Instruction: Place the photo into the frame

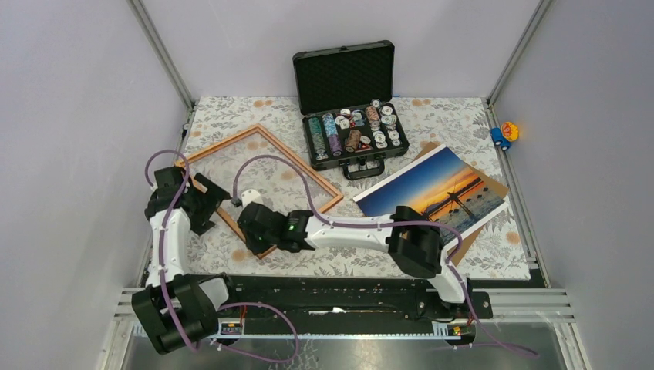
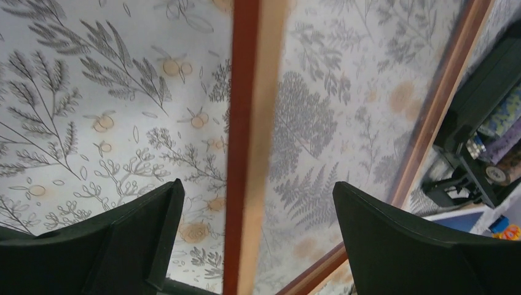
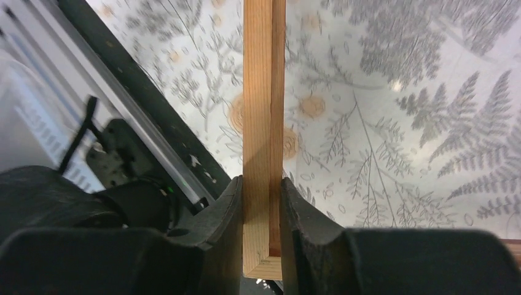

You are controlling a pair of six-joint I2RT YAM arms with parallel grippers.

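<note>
The orange-brown wooden frame is held up as a diamond over the floral cloth at left centre. My right gripper is shut on the frame's near rail, close to its near corner; in the right wrist view the rail stands pinched between the fingers of that gripper. My left gripper is open and straddles the frame's left rail, with one finger on each side and not touching. The sunset photo lies face up at the right on the brown backing board.
An open black case of chips stands just behind the frame and photo; it also shows in the left wrist view. A small toy sits outside the right rail. Cage posts and a metal rail bound the table.
</note>
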